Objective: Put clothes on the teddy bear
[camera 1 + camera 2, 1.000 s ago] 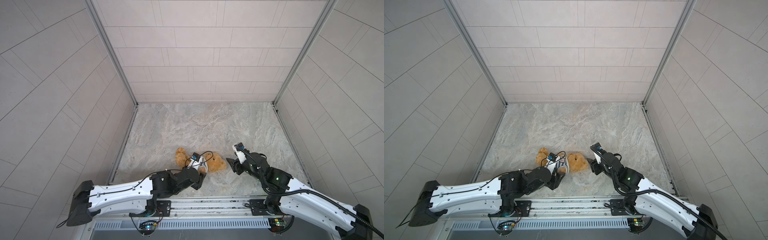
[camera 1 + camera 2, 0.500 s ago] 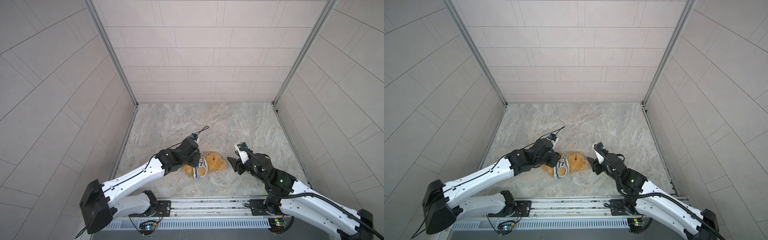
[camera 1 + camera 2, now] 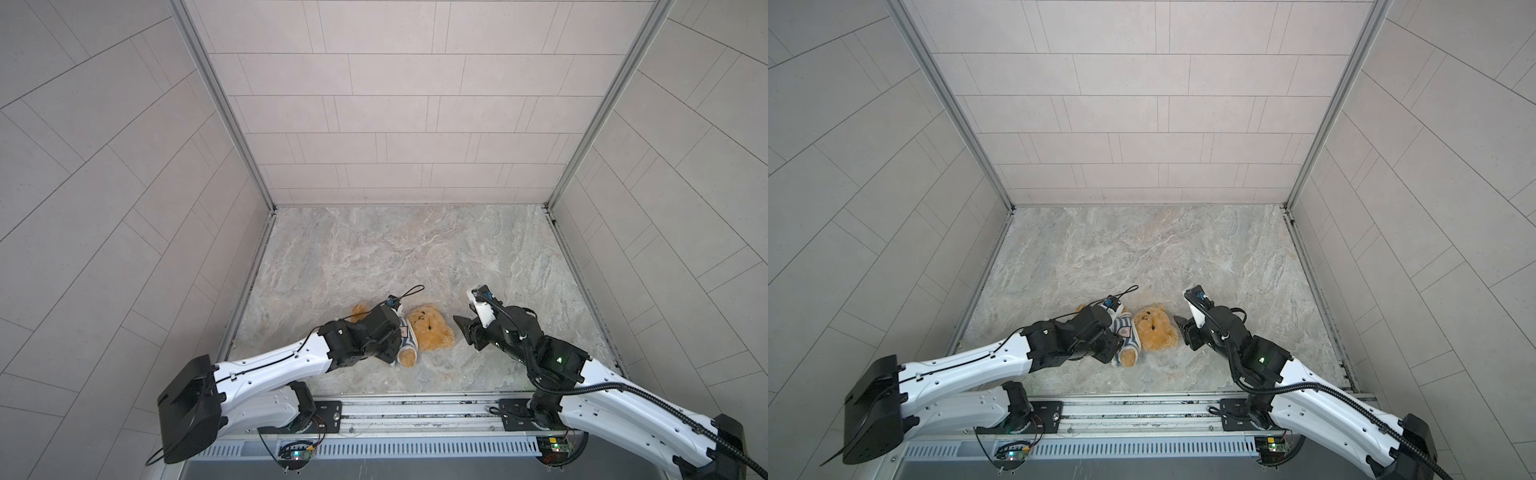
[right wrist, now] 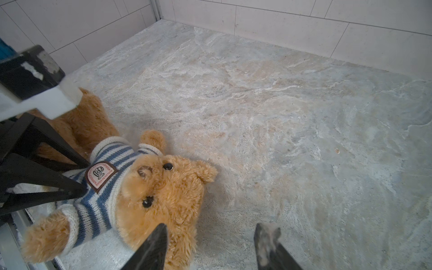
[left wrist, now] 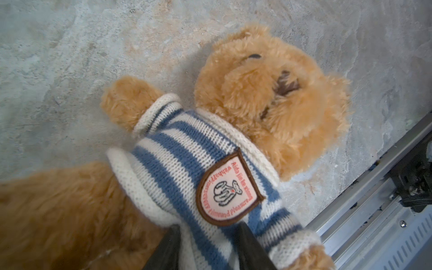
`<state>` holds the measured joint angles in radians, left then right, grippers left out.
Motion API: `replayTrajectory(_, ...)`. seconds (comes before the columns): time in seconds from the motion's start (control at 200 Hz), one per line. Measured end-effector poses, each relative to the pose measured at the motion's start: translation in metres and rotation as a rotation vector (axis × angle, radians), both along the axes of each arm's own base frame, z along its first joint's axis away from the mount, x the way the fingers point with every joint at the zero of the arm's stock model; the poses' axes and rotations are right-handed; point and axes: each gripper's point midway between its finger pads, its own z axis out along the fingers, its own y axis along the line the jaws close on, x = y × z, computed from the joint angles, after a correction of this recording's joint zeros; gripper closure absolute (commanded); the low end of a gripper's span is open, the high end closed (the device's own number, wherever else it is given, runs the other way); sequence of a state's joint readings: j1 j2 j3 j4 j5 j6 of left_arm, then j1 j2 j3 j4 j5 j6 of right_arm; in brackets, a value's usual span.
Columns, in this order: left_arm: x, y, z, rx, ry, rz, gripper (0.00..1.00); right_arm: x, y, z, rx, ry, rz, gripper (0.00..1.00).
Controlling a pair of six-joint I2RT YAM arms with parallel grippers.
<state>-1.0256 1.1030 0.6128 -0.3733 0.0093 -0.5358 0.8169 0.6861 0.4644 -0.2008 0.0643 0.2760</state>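
Both sleeves of the striped sweater (image 5: pixel 177 163) sit on the teddy bear (image 5: pixel 268 93); left fingers (image 5: pixel 163 252) straddle its hem, grip unclear, right fingers (image 4: pixel 149 250) open, only tugging-down likely left.

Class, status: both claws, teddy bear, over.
Left claw straddles sweater, grip unclear. Right claw open beside teddy bear. Bear supine, sweater on. No obstruction.

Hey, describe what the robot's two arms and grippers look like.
The left arm and right arm have white shells, black joints. A ribbed black cable runs along the right arm, with a green light. The left gripper and right gripper have black tapered fingers.
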Motion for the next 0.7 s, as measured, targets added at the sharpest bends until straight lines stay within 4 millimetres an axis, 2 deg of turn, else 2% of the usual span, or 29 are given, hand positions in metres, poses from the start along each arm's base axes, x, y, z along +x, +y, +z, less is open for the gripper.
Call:
replayTrajectory(0.26, -0.015, -0.012, -0.006, -0.065, -0.027, -0.011, 0.56, 0.002, 0.012, -0.007, 0.025, 0.05, 0.018, 0.37)
replayTrajectory(0.426, -0.017, -0.015, -0.01, -0.097, -0.035, 0.001, 0.56, 0.002, 0.017, -0.006, 0.057, 0.067, 0.027, 0.36)
replayTrajectory(0.701, -0.018, -0.021, -0.009, -0.137, -0.044, 0.011, 0.56, 0.007, 0.013, -0.004, 0.101, 0.088, 0.005, 0.36)
